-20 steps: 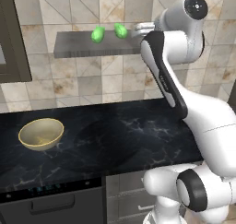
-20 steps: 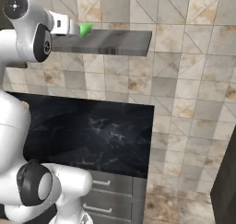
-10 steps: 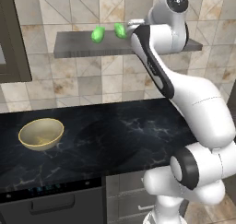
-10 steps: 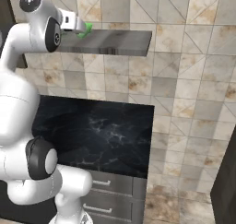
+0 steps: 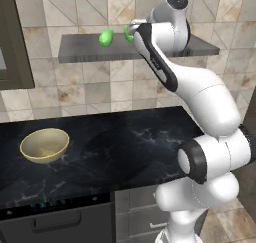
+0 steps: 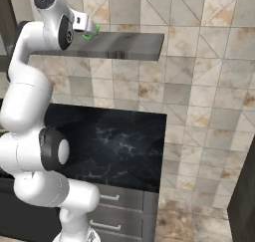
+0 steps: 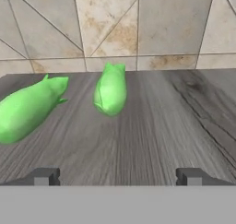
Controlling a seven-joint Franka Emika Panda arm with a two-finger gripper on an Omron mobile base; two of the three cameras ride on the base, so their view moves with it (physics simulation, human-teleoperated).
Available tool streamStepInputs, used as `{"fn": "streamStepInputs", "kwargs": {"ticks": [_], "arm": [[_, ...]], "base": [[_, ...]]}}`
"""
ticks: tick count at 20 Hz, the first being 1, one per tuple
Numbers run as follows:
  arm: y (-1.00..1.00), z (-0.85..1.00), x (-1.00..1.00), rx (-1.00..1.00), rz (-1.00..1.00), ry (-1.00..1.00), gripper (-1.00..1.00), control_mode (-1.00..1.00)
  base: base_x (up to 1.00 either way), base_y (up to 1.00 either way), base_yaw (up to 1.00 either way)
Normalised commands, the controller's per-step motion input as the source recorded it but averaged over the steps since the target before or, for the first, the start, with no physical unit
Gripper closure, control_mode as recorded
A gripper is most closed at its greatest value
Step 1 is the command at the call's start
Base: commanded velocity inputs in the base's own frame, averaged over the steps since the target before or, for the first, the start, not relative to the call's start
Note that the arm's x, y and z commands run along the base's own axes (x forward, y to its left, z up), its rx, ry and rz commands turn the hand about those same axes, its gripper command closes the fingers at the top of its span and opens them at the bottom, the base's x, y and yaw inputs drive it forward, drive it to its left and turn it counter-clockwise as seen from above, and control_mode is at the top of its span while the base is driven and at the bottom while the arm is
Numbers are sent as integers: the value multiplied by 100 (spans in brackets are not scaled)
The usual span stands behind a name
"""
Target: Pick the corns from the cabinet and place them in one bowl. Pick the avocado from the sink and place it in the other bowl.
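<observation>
Two corns on cabinet; gripper wide.

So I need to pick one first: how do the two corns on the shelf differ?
In the hand view, the left corn lies slanted and nearer the camera, off to the side; the middle corn points straight away toward the tiled wall and sits more in line with the open end effector. Both are bright green, oblong and rest apart on the shelf.

Bare cabinet plank before both corns
</observation>
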Motion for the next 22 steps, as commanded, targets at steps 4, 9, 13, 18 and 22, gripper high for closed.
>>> {"fn": "streamStepInputs", "kwargs": {"ticks": [4,9,13,18,22], "arm": [[8,-17,42,0,-4,1,-100,-100],[8,-18,43,0,0,0,-100,-100],[5,-14,43,0,0,0,-100,-100],[0,-5,41,0,0,0,-100,-100],[0,0,39,0,0,0,-100,-100]], "base": [[0,0,0],[0,0,0],[0,0,0],[0,0,0],[0,0,0]]}}
